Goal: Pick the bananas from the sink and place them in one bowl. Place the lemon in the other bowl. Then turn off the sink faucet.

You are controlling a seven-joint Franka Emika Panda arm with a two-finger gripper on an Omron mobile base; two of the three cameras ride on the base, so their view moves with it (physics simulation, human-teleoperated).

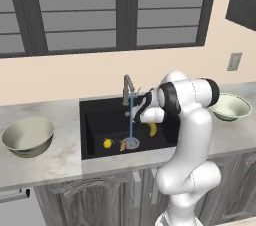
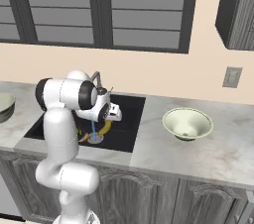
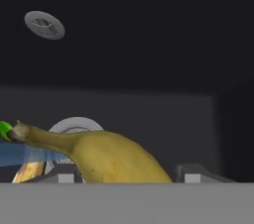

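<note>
base views flank the sink [image 1: 100, 120] (shared); hand view close inside.

Even, soft rendered light falls over both base views, with no clear source and no glare. The pale tabletop [image 1: 40, 165] reads bright and carries only faint shadows. The black sink [image 1: 100, 120] is the darkest area, its walls almost featureless. The hand view is dim and coarse, slightly soft throughout.

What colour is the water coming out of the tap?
Blue: a thin blue stream, clearest in the left base view.
</note>
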